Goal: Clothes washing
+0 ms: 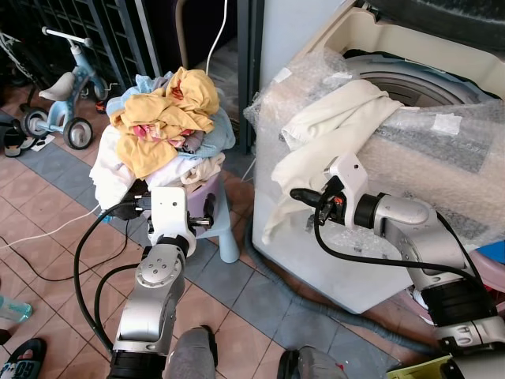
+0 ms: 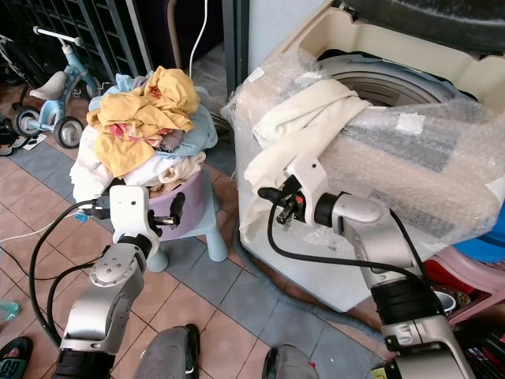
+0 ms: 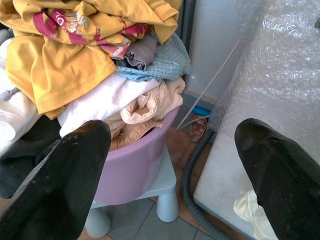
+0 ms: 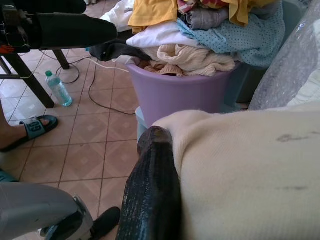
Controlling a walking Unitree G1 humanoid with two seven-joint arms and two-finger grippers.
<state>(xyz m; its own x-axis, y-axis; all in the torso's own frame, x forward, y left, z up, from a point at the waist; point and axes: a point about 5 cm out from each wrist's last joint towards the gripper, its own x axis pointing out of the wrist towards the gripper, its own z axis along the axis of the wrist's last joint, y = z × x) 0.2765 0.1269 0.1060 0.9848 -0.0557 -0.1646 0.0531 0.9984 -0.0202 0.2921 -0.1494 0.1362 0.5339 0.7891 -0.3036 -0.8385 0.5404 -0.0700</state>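
The washing has only just begun, by the look of it; one cream cloth (image 1: pixel 331 130) hangs over the front edge of the washing machine (image 1: pixel 442 170), half up and half down, and it is not inside the drum (image 1: pixel 410 83) yet; the big pile of clothes (image 1: pixel 170 118) sits heaped high in the purple basin (image 3: pixel 135 165) on a small blue stool (image 1: pixel 225 233), so nearly all the work is left to do; the right gripper (image 1: pixel 304 195) is at the hanging part of the cream cloth, and in the right wrist view one black finger (image 4: pixel 152 190) lies right against the cloth, but I cannot tell if it is pinching it; the left gripper (image 3: pixel 175 165) is wide open and holds nothing, and it points at the basin from just beside it; the machine's rim is wrapped in bubble wrap (image 1: pixel 465 130), which may catch or slip; the basin and the machine stand close with a narrow gap between them, and a grey hose (image 3: pixel 192 180) lies on the floor there; a tricycle (image 1: pixel 63 91) stands well apart on the robot's left; cables (image 1: pixel 47 233) trail on the tiles (image 1: pixel 245 304) near the left arm.
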